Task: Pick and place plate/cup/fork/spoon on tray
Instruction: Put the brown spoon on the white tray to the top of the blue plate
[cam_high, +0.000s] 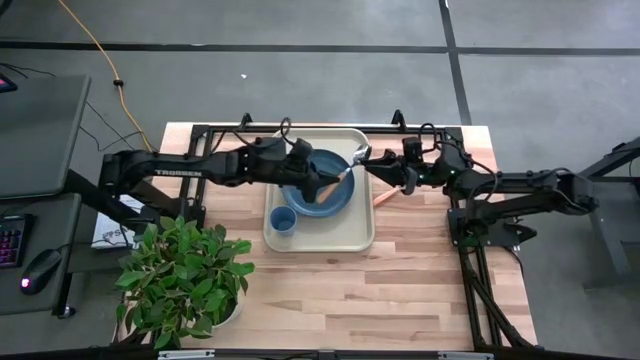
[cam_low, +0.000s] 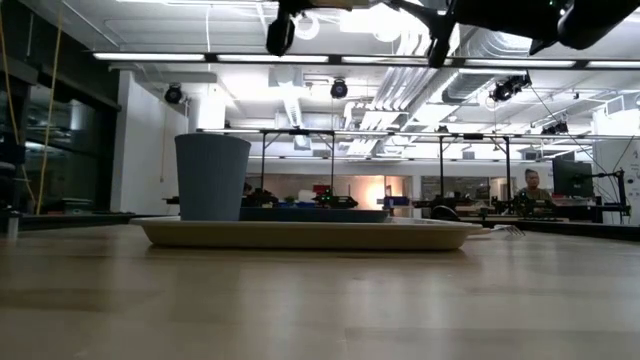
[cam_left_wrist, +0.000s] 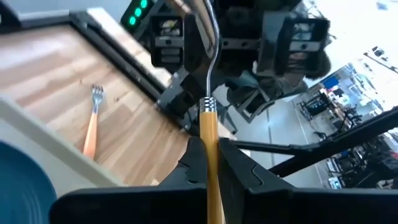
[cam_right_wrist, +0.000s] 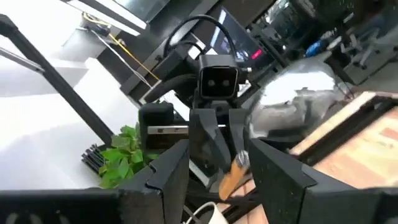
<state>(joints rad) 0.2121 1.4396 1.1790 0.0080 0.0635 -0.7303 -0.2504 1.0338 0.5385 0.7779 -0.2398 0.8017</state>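
On the wooden table (cam_high: 400, 270), the tray (cam_high: 350, 238) is already carrying the plate (cam_high: 335, 203) and cup (cam_high: 283, 221), while the left (cam_left_wrist: 208, 155) gripper is clamping the spoon (cam_left_wrist: 209, 118) above the plate and the right gripper, still part open, is reaching for it, and the fork (cam_high: 385, 197) is lying beside the tray.

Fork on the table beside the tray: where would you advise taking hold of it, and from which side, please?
Grip the fork at the middle of its orange handle, coming straight down from above. It lies flat on the bare table, just off the tray, so nothing stands close around it. The slim handle suits fingers closing across its width.
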